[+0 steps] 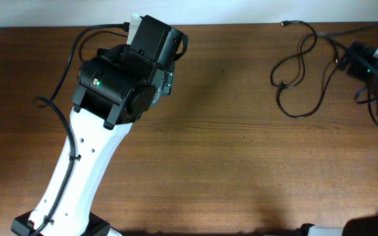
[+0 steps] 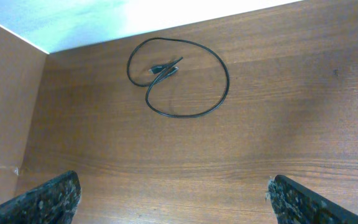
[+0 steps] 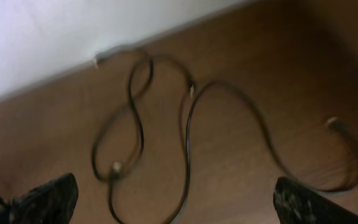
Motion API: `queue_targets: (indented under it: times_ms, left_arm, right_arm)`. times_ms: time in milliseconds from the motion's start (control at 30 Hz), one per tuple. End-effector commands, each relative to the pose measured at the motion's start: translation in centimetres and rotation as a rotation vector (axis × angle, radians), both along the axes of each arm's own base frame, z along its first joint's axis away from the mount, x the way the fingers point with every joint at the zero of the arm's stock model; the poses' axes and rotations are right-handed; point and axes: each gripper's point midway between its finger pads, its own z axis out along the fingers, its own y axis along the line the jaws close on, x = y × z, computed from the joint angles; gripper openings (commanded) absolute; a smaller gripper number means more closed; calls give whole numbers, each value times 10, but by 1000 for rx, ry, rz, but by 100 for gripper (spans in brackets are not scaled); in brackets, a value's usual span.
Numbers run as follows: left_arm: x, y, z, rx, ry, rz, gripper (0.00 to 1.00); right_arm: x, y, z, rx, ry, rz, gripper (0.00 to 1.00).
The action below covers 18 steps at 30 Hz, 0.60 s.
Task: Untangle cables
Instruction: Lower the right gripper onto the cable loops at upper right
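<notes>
One thin black cable [image 2: 219,59] lies in a round loop on the wooden table in the left wrist view, its two plugs [image 2: 164,68] side by side inside the loop. In the overhead view it is hidden under the left arm [image 1: 126,75]. My left gripper [image 2: 173,202] is open and empty, well short of the loop. Other black cables [image 1: 302,117] lie in loose crossing loops at the back right. In the blurred right wrist view they [image 3: 187,143] spread ahead of my right gripper [image 3: 176,202], which is open and empty. How many cables are there I cannot tell.
A brown side panel [image 2: 5,106] stands at the table's left edge and a white wall [image 2: 73,18] runs along the back. The right arm [image 1: 369,62] reaches in from the far right edge. Thick arm wiring [image 1: 64,65] hangs by the left arm.
</notes>
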Motion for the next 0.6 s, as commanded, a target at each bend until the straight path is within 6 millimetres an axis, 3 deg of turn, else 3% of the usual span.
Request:
queue_targets:
  times_ms: [0,100,200,400,567]
  left_arm:
    - [0,0,-1,7,7,-8,99]
    - [0,0,0,5,3,-9,99]
    - [1,-1,0,2,-2,-9,99]
    - [3,-2,2,-4,-12,-9,99]
    - [3,-2,2,-3,-11,-9,99]
  right_arm:
    - [3,22,-54,13,96,138,100]
    - [3,34,-78,-16,129,205,100]
    - [1,41,-90,-54,153,255,100]
    - [-9,28,-123,-102,256,218,100]
    - [-4,27,-159,-81,322,225,100]
